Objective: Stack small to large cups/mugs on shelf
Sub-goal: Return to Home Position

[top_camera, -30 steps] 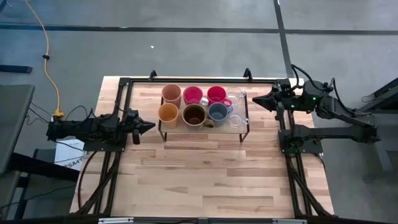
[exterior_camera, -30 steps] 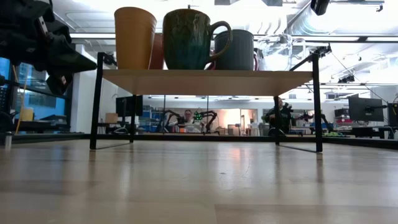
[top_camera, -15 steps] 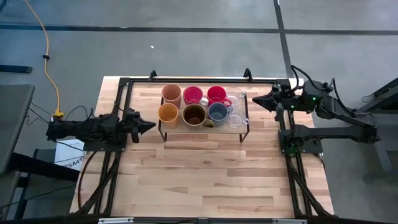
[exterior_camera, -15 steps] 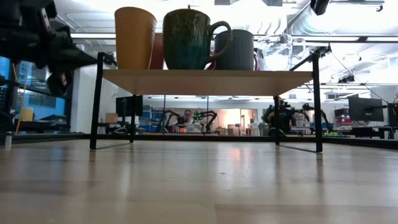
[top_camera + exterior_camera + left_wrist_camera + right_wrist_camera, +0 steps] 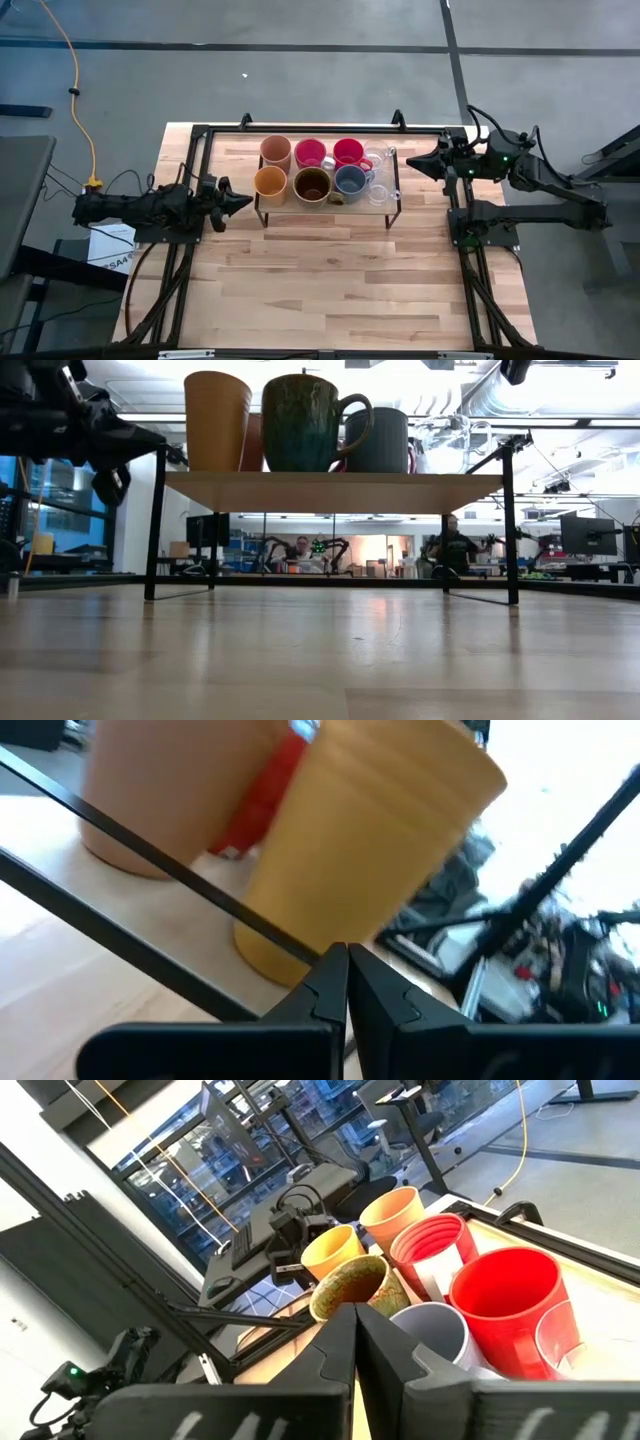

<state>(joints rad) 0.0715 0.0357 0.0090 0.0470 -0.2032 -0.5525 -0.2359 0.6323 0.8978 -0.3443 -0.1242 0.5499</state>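
Observation:
The shelf (image 5: pixel 325 205) stands at the table's far middle, and all the cups rest upright on its plank. In the back row are a peach tumbler (image 5: pixel 275 152), two red/pink cups (image 5: pixel 310 153) (image 5: pixel 347 152) and a clear glass (image 5: pixel 378 158). In the front row are the orange-yellow cup (image 5: pixel 270 183), dark-brown mug (image 5: pixel 312 185), grey-blue mug (image 5: pixel 350 181) and a second clear glass (image 5: pixel 380 193). My left gripper (image 5: pixel 244 200) is shut and level, just left of the shelf's left end, pointing at the orange-yellow cup (image 5: pixel 380 840). My right gripper (image 5: pixel 415 160) is shut and hovers right of the shelf, holding nothing.
Black frame rails (image 5: pixel 190 150) run along the table's left, right and far edges. Bare tabletop (image 5: pixel 320 280) lies between the shelf and the near edge. In the low view, people and other robots (image 5: pixel 455 545) show in the room beyond the table.
My left gripper has tipped upward from a slight downward slant to level. Its shut tip has risen to about the height of the shelf's top, beside the shelf's left end. The cups and my right gripper have kept still.

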